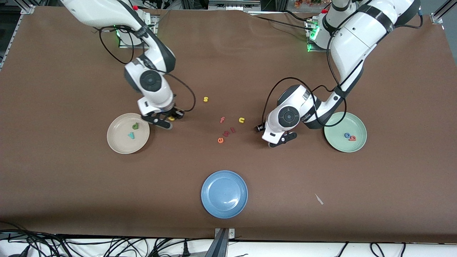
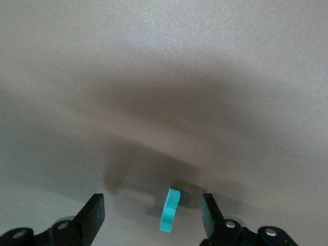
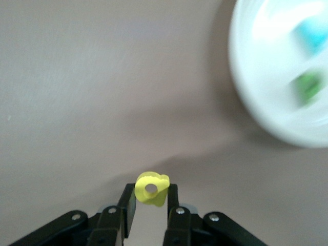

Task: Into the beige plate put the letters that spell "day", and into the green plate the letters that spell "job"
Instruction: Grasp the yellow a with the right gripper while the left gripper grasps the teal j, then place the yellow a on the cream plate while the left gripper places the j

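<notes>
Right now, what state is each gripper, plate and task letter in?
right gripper: shut on yellow "a", beside beige plate
left gripper: open around teal "j"
beige plate: holds green "d", teal "y"
green plate: holds blue "o", red "b"
blue plate: empty

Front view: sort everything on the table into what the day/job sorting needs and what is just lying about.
Needed:
- beige plate holding green d and teal y
- yellow a, shut in the right gripper
- green plate holding blue o and red b
- teal j, between the open left gripper fingers

Lying about:
- blue plate
- yellow s
- red f
- yellow u
- orange e
</notes>
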Robot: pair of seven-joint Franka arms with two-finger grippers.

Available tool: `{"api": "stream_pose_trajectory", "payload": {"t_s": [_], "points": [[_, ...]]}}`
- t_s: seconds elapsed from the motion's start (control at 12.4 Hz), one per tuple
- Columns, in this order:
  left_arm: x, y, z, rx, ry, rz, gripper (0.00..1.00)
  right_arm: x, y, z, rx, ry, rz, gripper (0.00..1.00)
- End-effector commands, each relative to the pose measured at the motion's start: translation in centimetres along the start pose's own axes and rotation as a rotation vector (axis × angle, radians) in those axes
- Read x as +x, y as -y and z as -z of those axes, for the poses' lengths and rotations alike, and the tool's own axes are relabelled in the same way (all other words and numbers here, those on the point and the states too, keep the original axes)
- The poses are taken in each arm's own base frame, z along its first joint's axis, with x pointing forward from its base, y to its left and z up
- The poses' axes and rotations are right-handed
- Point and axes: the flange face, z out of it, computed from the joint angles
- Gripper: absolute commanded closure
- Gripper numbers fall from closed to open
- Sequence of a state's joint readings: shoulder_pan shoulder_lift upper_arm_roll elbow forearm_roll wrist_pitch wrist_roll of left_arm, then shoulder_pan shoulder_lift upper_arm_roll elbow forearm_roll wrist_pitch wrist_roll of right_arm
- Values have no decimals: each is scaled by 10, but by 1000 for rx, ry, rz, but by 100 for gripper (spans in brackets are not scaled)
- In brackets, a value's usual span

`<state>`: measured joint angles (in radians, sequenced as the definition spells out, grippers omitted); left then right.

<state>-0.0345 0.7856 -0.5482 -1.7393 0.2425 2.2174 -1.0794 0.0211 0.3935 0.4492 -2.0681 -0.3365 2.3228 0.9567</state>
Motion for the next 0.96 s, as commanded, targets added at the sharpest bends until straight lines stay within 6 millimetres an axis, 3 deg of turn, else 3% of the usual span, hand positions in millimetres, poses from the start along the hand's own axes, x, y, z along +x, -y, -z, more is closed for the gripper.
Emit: {"api": "stream_pose_trajectory", "payload": {"t_s": [0.0, 0.08, 0.16, 0.32, 0.56, 0.64, 0.72, 0.88], "points": [[-3, 1, -2, 5, -28, -1, 17, 39, -65, 30, -65, -3, 173, 92], [-3, 1, -3, 6, -26, -1, 21, 53, -89, 31, -75, 13, 204, 90], [-1, 2, -3, 2, -29, 1, 22, 58, -100, 30, -48, 43, 205, 88], [-2, 2, -3, 2, -29, 0, 22, 64, -109, 28, -8, 69, 199, 70], [-3, 1, -5, 5, -28, -3, 27, 67, -111, 28, -4, 65, 198, 60], [-4, 0, -4, 4, -29, -4, 35, 68, -111, 30, -2, 61, 197, 52], [-2, 1, -5, 6, -32, -4, 50, 69, -110, 30, -1, 60, 197, 44], [-1, 1, -5, 8, -32, -7, 83, 69, -111, 29, -1, 61, 196, 40]]}}
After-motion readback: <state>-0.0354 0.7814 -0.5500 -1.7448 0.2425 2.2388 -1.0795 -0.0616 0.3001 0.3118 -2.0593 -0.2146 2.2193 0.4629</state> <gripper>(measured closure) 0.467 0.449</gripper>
